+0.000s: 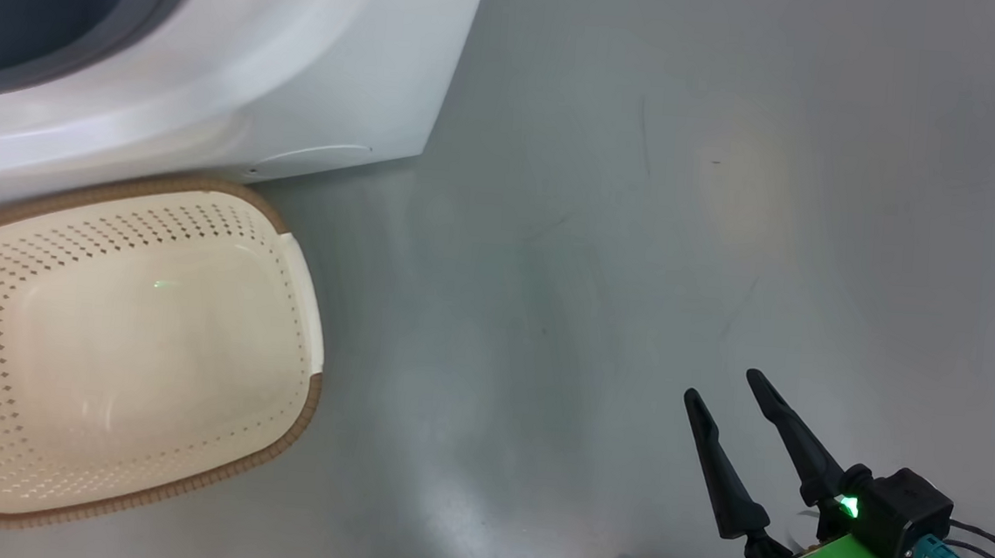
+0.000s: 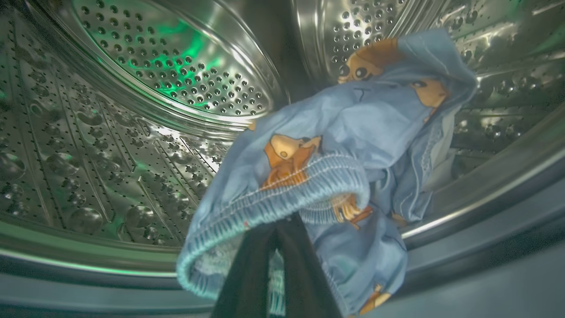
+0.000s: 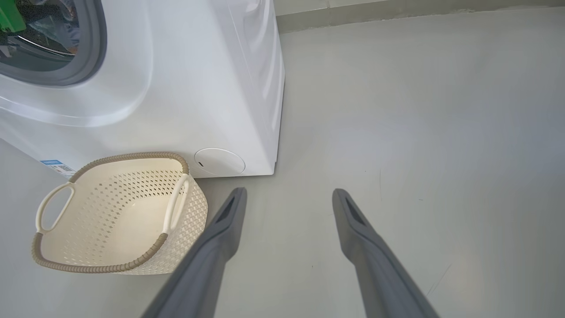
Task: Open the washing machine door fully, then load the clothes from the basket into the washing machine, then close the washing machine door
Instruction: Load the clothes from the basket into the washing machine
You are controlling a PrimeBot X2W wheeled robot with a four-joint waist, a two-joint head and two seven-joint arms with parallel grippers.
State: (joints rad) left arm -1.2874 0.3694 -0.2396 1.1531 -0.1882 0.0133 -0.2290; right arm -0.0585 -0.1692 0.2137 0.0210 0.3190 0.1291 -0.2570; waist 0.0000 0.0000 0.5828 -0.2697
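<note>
Left gripper [image 2: 278, 225] is clamped shut on the elastic waistband of a light blue garment [image 2: 375, 119] with orange print, holding it inside the steel drum [image 2: 132, 145] of the washing machine [image 1: 363, 68]. Right gripper [image 1: 722, 388] hangs wide open over the grey floor [image 1: 640, 236], well off to the right. The basket [image 1: 300, 405] sits on the floor right at the washer's front, on the left.

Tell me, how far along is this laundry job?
The basket sits empty by the washing machine, so loading looks nearly done. The left tool is shut on a light blue garment inside the drum. Still to do: release it, withdraw, close the door. The right tool hangs open.
</note>
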